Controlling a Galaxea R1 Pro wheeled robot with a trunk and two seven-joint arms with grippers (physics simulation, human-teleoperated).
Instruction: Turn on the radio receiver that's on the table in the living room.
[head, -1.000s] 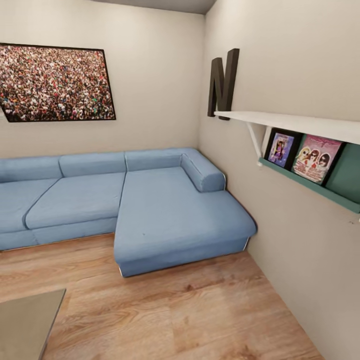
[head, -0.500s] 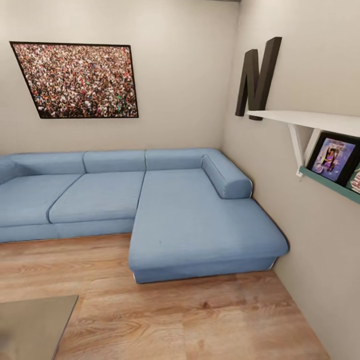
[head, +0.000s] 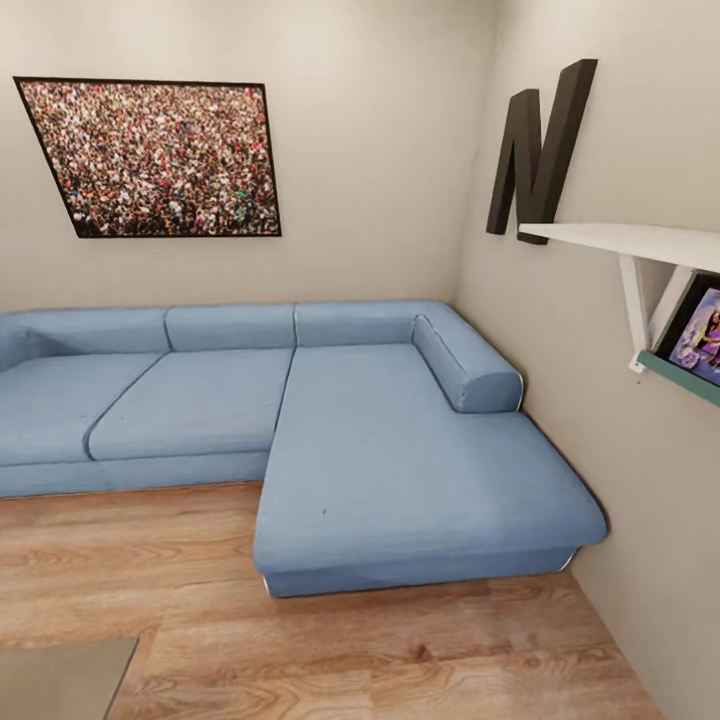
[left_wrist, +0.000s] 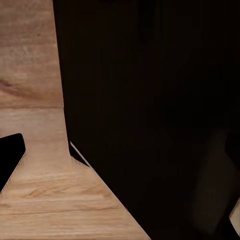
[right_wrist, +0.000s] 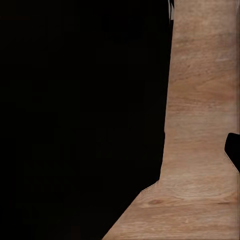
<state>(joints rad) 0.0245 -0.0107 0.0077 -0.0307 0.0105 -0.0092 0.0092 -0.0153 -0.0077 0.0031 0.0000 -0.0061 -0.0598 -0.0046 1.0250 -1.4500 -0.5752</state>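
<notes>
The radio is nowhere among what the cameras take in at this moment, so its place on the table cannot be told. Of the table (head: 60, 675) a grey-brown corner shows at the lower left of the head view, bare as far as it can be seen. Ahead stand the blue sofa (head: 330, 440), the crowd picture (head: 155, 158), a dark letter N (head: 540, 145) on the right wall and a white shelf (head: 630, 240) beside it. The wrist views give plank floor (left_wrist: 35, 195) next to large dark shapes (too dark to identify), so the state of either claw cannot be told.

The step in hand looks like finding the radio: the robot faces the sofa corner, with the table low and to its left. A good search would likely turn the head or base leftward and tip the view down until the whole tabletop is visible, going slowly enough that a small red body is not missed. The arms are probably best kept tucked until the radio and its dial are clearly seen.
</notes>
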